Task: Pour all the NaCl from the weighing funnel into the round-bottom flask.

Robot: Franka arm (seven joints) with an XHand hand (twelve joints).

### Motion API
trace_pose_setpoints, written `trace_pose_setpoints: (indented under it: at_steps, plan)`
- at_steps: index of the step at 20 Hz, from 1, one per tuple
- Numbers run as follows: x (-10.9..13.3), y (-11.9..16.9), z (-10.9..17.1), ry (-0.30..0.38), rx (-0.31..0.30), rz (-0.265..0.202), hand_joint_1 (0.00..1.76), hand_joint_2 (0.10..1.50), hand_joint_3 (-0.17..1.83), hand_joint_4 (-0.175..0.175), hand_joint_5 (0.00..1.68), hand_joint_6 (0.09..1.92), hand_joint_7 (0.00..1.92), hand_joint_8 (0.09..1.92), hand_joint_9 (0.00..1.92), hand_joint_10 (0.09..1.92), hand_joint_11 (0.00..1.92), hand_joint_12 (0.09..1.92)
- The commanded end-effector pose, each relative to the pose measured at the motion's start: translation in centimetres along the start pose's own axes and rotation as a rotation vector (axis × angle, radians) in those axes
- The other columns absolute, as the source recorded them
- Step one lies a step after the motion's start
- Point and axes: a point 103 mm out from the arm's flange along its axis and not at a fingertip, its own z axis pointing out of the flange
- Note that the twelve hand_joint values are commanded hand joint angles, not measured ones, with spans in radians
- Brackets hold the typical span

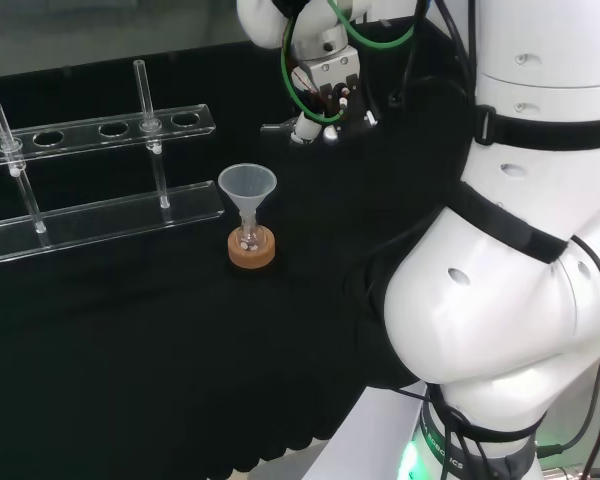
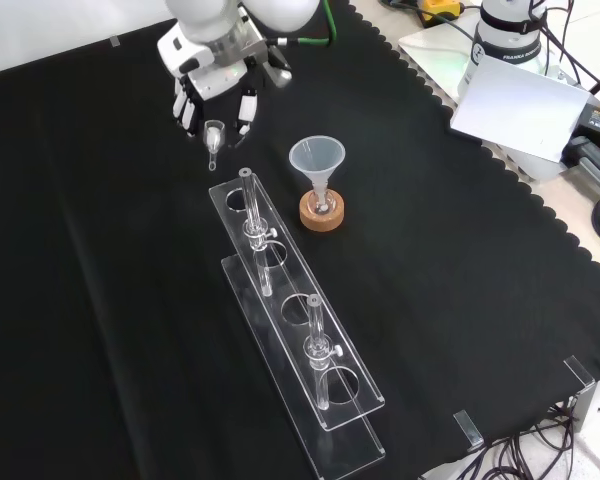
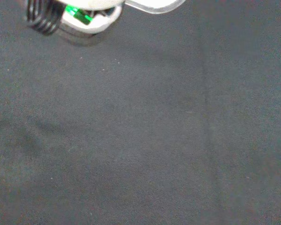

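In the front view, going left to right, the hand hangs over the black cloth near the top, fingers curled downward around a small clear weighing funnel whose stem points down; what it holds inside cannot be told. Below and just to the right lies a clear acrylic test-tube rack with two upright tubes in it. To the right of the rack's far end stands a cork ring stand bearing the small round-bottom flask, with a clear funnel seated in its neck. The flask stands apart from the hand. In the head view the hand hovers above and right of the cork stand
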Motion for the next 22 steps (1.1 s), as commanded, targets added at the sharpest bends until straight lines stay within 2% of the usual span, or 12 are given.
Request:
trace_pose_setpoints:
  at_steps: [1, 13, 22]
  plan:
    - [-1.6, -2.8, -1.3, -0.013, -0.013, 0.016, 1.11, 0.73, 0.51, 0.175, 1.28, 0.61, 0.84, 0.67, 1.29, 0.21, 1.10, 0.86]
    - [-2.1, -8.2, -4.7, -0.046, -0.034, 0.028, 1.11, 0.73, 0.51, 0.175, 1.28, 0.61, 0.83, 0.67, 1.30, 0.20, 1.10, 0.86]
    - [-0.9, -13.4, -4.6, -0.068, -0.015, 0.030, 1.11, 0.73, 0.51, 0.175, 1.28, 0.60, 0.82, 0.66, 1.30, 0.19, 1.10, 0.86]
